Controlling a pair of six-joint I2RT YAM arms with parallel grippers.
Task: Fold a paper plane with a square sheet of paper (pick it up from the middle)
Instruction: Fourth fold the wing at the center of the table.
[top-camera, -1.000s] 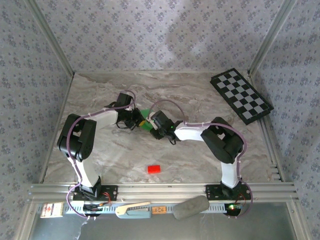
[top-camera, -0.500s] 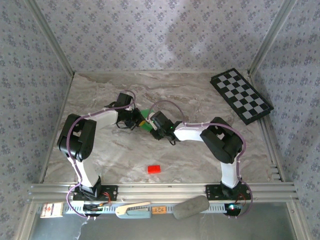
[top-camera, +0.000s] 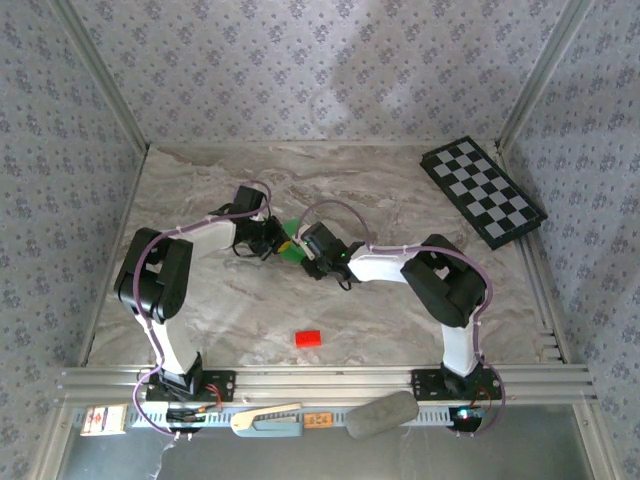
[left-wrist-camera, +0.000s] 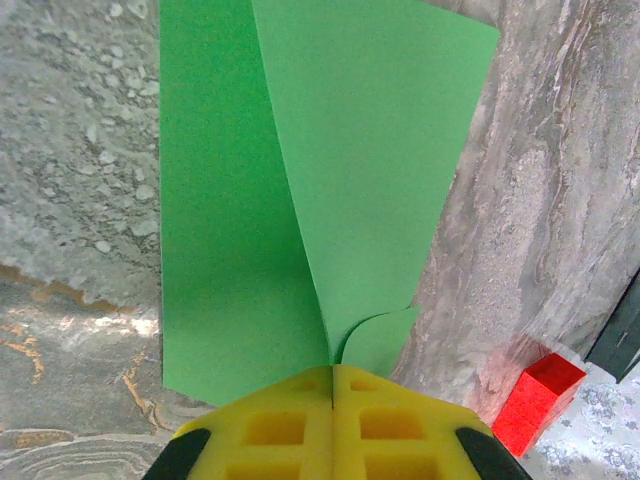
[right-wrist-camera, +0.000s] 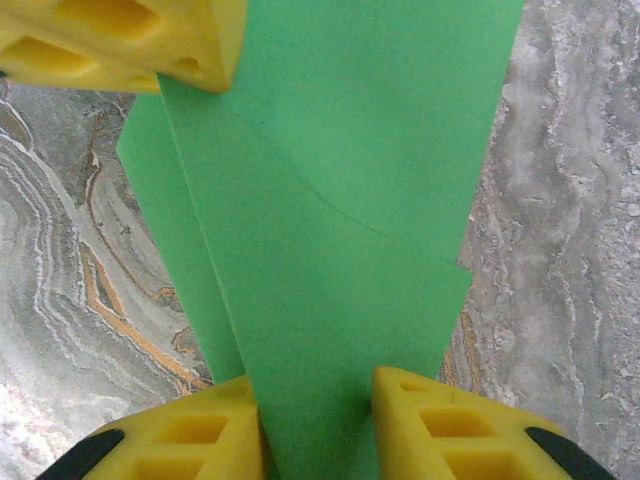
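left gripper, at mid-table: yellow fingers pressed fully together, pinching the near edge of the green paper, which fans away from them in two creased layers over the marbled table. the paper sits between the two grippers; right gripper meets it from the opposite side, jaws partly apart with the sheet running between them, and whether they press on it cannot be told. red block lies nearer the front edge, well apart from the paper; checkerboard lies at the far right corner.
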